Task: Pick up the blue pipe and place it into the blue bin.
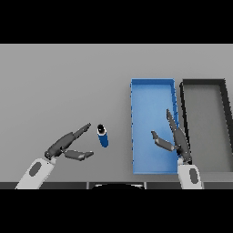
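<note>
Blue pipe (103,135) unlabelled on table, beside open left hand (68,144).

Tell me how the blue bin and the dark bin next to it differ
The blue bin has bright blue walls and floor; the dark bin has black walls and a grey floor. The blue bin lies nearer the blue pipe, the dark bin to its right toward the table edge. The right hand hovers over the blue bin's right wall, not inside the dark bin. Both are long, open, rectangular and empty.
</note>
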Controlling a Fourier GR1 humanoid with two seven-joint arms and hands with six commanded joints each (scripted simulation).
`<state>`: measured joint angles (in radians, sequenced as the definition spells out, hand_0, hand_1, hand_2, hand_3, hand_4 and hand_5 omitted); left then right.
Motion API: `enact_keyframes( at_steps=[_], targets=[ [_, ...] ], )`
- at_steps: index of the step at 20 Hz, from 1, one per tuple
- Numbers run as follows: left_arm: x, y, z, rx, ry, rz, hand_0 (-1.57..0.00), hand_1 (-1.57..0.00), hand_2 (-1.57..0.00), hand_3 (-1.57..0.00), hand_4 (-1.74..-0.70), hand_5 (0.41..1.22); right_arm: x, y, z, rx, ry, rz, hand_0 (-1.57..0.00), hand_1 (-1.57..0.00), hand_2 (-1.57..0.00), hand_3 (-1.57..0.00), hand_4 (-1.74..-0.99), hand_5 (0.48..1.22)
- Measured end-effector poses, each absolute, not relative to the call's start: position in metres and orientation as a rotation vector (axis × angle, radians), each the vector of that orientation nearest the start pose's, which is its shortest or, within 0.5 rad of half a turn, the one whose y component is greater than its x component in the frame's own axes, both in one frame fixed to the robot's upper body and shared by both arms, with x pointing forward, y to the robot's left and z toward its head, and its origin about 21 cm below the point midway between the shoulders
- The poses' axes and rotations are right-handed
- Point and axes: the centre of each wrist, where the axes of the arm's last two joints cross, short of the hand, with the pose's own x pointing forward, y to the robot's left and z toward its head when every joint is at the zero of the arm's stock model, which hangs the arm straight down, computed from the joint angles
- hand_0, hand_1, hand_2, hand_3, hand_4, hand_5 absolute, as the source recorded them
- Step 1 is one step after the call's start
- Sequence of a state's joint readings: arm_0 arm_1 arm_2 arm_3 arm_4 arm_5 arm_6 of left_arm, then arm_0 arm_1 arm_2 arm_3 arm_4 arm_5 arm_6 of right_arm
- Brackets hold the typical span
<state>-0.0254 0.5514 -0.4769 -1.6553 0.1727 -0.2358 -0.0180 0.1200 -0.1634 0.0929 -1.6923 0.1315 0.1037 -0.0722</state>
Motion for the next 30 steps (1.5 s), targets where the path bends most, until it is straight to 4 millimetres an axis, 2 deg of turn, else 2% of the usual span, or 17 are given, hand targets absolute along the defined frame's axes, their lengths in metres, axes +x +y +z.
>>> enact_keyframes(
  at_steps=[2,8,9,13,15,16,18,19,20,21,22,24,27,30],
  targets=[
    [0.228,0.228,0.014,-0.296,-1.409,-0.816,0.00,0.00,0.00,0.00,-1.21,0.483,0.221,-0.252,0.009,-0.099,-1.614,0.357,0.00,0.00,0.00,0.00,-1.296,0.651],
    [0.234,0.193,-0.007,-0.300,-1.432,-0.798,0.00,0.00,0.00,0.00,-1.22,0.502,0.213,-0.253,0.007,-0.082,-1.614,0.343,0.00,0.00,0.00,0.00,-1.318,0.654],
    [0.241,0.188,-0.004,-0.297,-1.447,-0.791,0.00,0.00,0.00,0.00,-1.22,0.502,0.216,-0.255,0.009,-0.086,-1.607,0.341,0.00,0.00,0.00,0.00,-1.320,0.655],
    [0.251,0.174,-0.019,-0.301,-1.461,-0.817,0.00,0.00,0.00,0.00,-1.16,0.490,0.213,-0.256,0.009,-0.097,-1.600,0.339,0.00,0.00,0.00,0.00,-1.326,0.665],
    [0.247,0.163,-0.024,-0.317,-1.478,-0.816,0.00,0.00,0.00,0.00,-1.18,0.500,0.212,-0.255,0.009,-0.096,-1.601,0.336,0.00,0.00,0.00,0.00,-1.319,0.665],
    [0.251,0.158,-0.023,-0.337,-1.467,-0.796,0.00,0.00,0.00,0.00,-1.19,0.512,0.211,-0.253,0.007,-0.105,-1.591,0.340,0.00,0.00,0.00,0.00,-1.319,0.664],
    [0.255,0.152,-0.026,-0.381,-1.452,-0.763,0.00,0.00,-0.08,-0.07,-1.24,0.566,0.210,-0.253,0.010,-0.104,-1.609,0.332,0.00,0.00,0.00,0.00,-1.322,0.664],
    [0.257,0.149,-0.028,-0.397,-1.449,-0.753,0.00,-0.09,-0.21,-0.20,-1.28,0.607,0.212,-0.256,0.012,-0.106,-1.603,0.332,0.00,0.00,0.00,0.00,-1.320,0.664],
    [0.255,0.145,-0.030,-0.414,-1.455,-0.741,-0.09,-0.25,-0.39,-0.47,-1.31,0.730,0.212,-0.256,0.012,-0.102,-1.596,0.332,0.00,0.00,0.00,0.00,-1.319,0.663],
    [0.255,0.147,-0.030,-0.430,-1.450,-0.716,-0.34,-0.50,-0.63,-0.69,-1.39,0.828,0.212,-0.253,0.010,-0.090,-1.598,0.332,0.00,0.00,0.00,0.00,-1.322,0.666],
    [0.255,0.148,-0.031,-0.452,-1.456,-0.686,-0.59,-0.71,-0.82,-0.84,-1.45,0.906,0.212,-0.258,0.010,-0.094,-1.595,0.330,0.00,0.00,0.00,0.00,-1.319,0.666],
    [0.252,0.137,-0.029,-0.491,-1.451,-0.680,-0.94,-1.02,-1.09,-1.10,-1.55,1.020,0.215,-0.256,0.013,-0.107,-1.603,0.341,0.00,0.00,0.00,0.00,-1.309,0.664],
    [0.249,0.137,-0.030,-0.484,-1.461,-0.689,-1.25,-1.29,-1.32,-1.31,-1.64,1.118,0.213,-0.258,0.007,-0.108,-1.594,0.341,0.00,0.00,0.00,0.00,-1.302,0.666],
    [0.246,0.129,-0.026,-0.485,-1.501,-0.693,-1.41,-1.43,-1.44,-1.40,-1.68,1.168,0.215,-0.254,0.008,-0.113,-1.599,0.351,0.00,0.00,0.00,0.00,-1.281,0.663]
  ],
)
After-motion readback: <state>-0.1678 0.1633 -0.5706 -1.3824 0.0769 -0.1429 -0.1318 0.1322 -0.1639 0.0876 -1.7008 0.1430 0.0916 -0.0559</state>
